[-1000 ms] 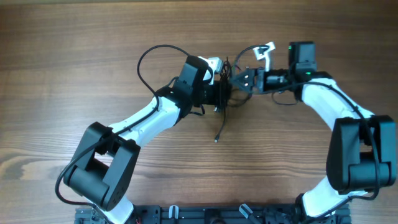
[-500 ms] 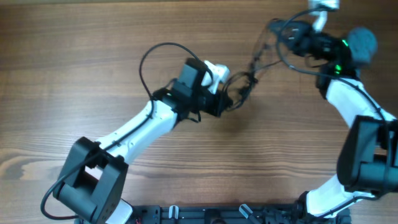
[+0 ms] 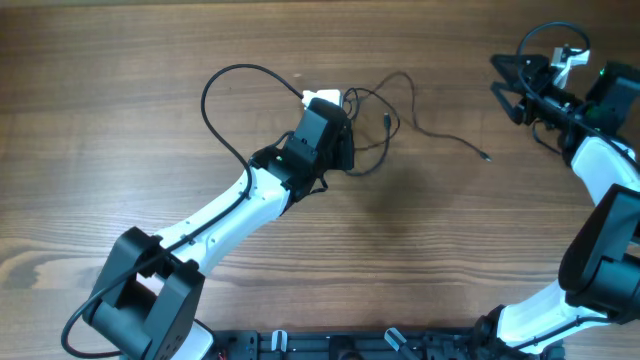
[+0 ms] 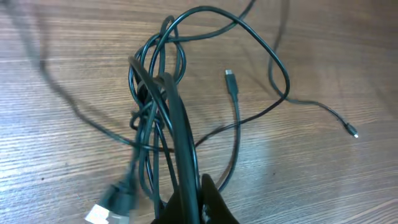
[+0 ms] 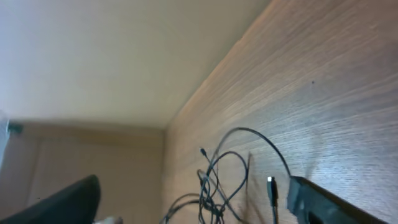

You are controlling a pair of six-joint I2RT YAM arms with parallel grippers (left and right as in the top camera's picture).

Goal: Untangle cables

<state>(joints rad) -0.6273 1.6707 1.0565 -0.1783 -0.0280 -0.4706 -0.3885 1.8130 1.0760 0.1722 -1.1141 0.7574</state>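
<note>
Cables (image 4: pixel 168 93) sit just past table (image 3: pixel 150 60) centre, up at twelve o'clock in the overhead view, in a loose knot of black loops. The left gripper (image 4: pixel 194 194) is clenched on several strands at the knot's six o'clock side; the wrist view shows the cords running straight up out of the pinched fingers. One plug (image 4: pixel 231 81) lies free inside the big loop. A thin tail trails off toward four o'clock and ends in a small tip (image 3: pixel 486 157) flat on the wood. Over at two o'clock, well apart from the knot, the right gripper (image 3: pixel 511 88) hangs with fingers spread wide, nothing between them.
</note>
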